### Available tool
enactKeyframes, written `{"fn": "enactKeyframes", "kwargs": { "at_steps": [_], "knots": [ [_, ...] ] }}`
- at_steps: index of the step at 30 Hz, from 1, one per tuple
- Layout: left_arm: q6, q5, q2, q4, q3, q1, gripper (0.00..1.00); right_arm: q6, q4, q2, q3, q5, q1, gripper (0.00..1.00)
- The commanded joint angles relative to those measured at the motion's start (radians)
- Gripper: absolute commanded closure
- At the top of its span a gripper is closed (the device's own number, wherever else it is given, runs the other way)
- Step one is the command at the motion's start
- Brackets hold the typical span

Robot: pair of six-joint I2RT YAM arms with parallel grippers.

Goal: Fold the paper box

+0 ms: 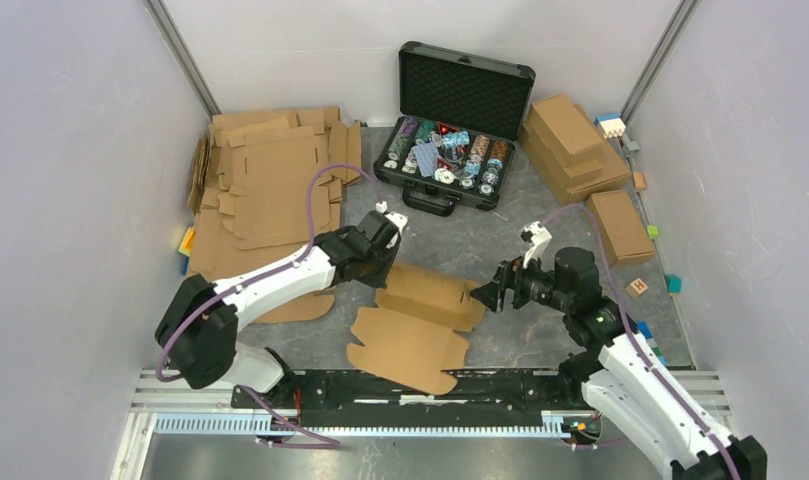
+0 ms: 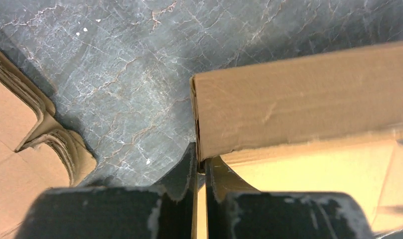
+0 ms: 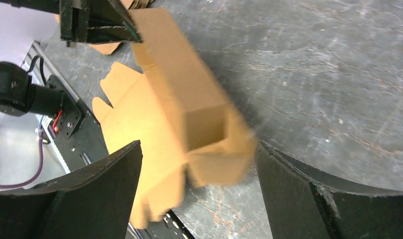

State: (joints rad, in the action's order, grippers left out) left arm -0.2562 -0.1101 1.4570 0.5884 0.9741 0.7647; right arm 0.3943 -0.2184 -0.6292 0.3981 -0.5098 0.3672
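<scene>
The paper box (image 1: 417,322) is a brown cardboard sheet lying partly folded in the middle of the table, its far wall raised and its lid flat toward the near edge. My left gripper (image 1: 380,262) is shut on the box's left end wall; in the left wrist view the fingers (image 2: 185,174) pinch the cardboard edge (image 2: 299,99). My right gripper (image 1: 488,296) is open just right of the box's right end. In the right wrist view the box's folded corner (image 3: 209,134) lies between the spread fingers (image 3: 109,189), blurred.
A stack of flat cardboard sheets (image 1: 270,185) lies at the back left, its edge showing in the left wrist view (image 2: 20,149). A black open case of chips (image 1: 450,140) stands at the back centre. Folded boxes (image 1: 580,150) are piled at the back right, with small coloured blocks (image 1: 674,284) nearby.
</scene>
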Motion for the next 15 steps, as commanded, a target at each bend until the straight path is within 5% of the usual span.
{"fn": "enactKeyframes", "kwargs": {
  "at_steps": [1,15],
  "knots": [
    [-0.048,-0.047,-0.084,-0.205,-0.092,-0.004,0.96,-0.030,0.060,-0.062,0.068,0.117,0.140,0.13],
    [-0.120,-0.132,-0.429,-0.552,-0.498,0.046,0.94,-0.081,0.139,-0.375,0.351,0.452,0.531,0.24]
  ]
}}
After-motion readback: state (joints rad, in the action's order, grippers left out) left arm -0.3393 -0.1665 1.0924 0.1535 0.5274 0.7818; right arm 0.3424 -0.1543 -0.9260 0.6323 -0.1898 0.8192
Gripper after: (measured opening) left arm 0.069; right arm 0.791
